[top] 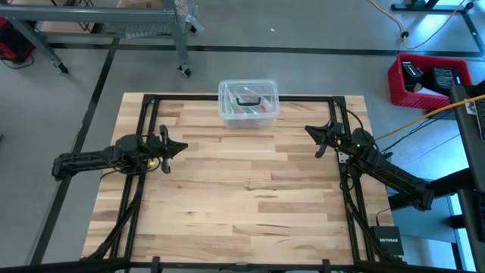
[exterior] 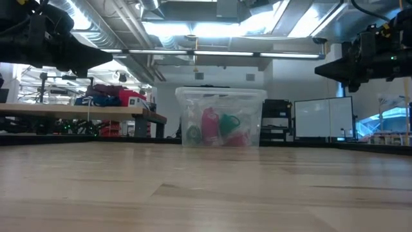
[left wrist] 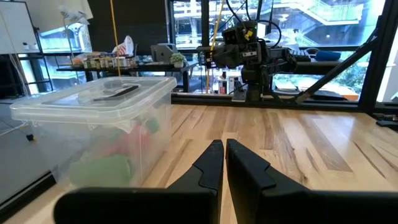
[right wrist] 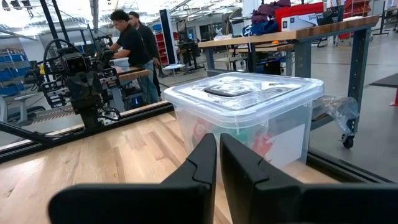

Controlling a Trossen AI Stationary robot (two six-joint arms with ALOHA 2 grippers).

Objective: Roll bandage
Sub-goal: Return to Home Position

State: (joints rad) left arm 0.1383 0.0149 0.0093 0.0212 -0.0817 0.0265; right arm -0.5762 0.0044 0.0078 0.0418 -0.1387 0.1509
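Left gripper (left wrist: pixel 221 148), fingers pinched together on nothing, hangs well to one side of the lidded clear container (top: pixel 225 100), right gripper (right wrist: pixel 217 139) likewise closed and empty to the other, evidently parked because the rolled bandage (left wrist: pixel 102 169) lies inside it.

Bandage (left wrist: pixel 102 169) in tub (top: pixel 224 112) (far edge of table (top: pixel 242 197)).

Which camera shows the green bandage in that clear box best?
The low view: the bandage shows green through the tub's front wall. Both wrist views catch only dim green through the walls; the high view mostly shows the lid.
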